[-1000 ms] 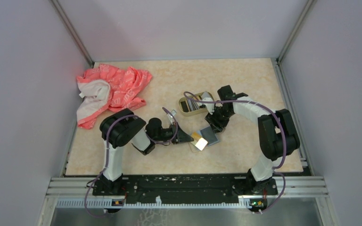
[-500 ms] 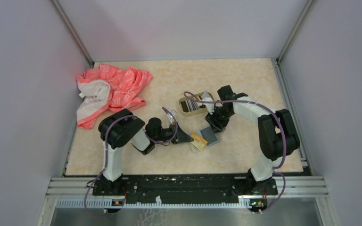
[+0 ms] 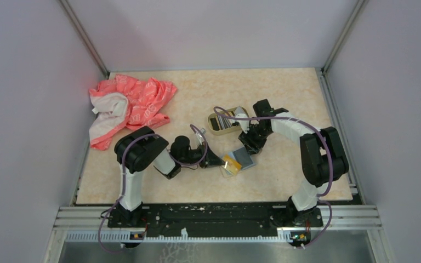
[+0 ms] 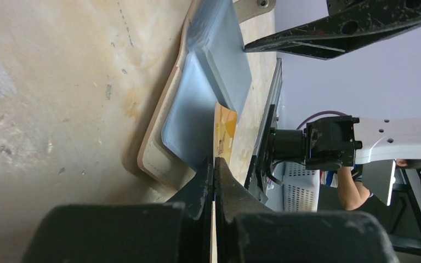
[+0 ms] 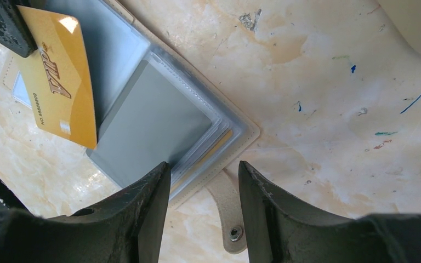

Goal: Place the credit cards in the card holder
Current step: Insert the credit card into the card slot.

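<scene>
My left gripper (image 3: 217, 160) is shut on a gold-tan credit card (image 3: 230, 163), gripping its edge (image 4: 225, 129). The card hangs tilted over an open beige wallet with clear grey-blue sleeves (image 3: 242, 159). In the right wrist view the card (image 5: 60, 82) lies across the wallet's left sleeve (image 5: 153, 126). My right gripper (image 5: 204, 170) is open and empty, low over the wallet's back right corner and snap strap (image 5: 225, 213). The card holder, a gold-olive tin (image 3: 226, 121) with striped card edges inside, sits just behind, to the left of the right wrist.
A crumpled pink and white cloth (image 3: 129, 107) lies at the back left of the beige tabletop (image 3: 285, 87). Grey walls close in the table on three sides. The two grippers are close together over the wallet.
My left gripper has kept the gold card in about the same place over the wallet, and its glare is less. The right arm has not moved.
</scene>
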You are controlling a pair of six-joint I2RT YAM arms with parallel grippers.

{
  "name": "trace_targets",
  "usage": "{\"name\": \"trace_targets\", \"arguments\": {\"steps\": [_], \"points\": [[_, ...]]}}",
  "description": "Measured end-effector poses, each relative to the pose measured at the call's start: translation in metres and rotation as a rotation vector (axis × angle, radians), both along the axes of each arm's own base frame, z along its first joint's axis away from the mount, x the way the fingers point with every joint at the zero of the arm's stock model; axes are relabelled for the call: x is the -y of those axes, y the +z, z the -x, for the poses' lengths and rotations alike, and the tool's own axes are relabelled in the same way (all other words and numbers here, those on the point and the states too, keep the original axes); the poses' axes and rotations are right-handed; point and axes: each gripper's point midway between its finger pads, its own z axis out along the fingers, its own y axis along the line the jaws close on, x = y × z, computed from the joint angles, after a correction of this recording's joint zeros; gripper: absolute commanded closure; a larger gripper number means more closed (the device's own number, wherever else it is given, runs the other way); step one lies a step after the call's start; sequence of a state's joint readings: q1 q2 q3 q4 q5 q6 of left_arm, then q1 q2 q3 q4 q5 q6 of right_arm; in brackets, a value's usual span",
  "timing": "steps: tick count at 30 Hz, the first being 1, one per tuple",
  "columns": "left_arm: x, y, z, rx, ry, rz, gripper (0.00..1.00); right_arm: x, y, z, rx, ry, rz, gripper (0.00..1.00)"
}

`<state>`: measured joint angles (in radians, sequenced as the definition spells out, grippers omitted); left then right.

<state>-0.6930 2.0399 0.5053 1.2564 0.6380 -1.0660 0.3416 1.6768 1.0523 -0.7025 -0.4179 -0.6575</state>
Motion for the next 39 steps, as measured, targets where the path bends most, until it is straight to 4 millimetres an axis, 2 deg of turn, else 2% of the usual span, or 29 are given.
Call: {"name": "trace_targets", "arguments": {"steps": [15, 25, 39], "points": [[0.004, -0.002, -0.006, -0.044, 0.005, -0.040, 1.00, 0.000, 0.000, 0.000, -0.001, 0.001, -0.003, 0.52], [0.014, 0.008, -0.016, -0.024, -0.005, -0.027, 1.00, -0.001, 0.000, 0.000, -0.001, 0.001, -0.003, 0.50], [0.018, 0.001, -0.013, -0.085, -0.041, -0.037, 1.00, -0.001, 0.000, 0.001, -0.003, 0.002, -0.006, 0.46]]}}
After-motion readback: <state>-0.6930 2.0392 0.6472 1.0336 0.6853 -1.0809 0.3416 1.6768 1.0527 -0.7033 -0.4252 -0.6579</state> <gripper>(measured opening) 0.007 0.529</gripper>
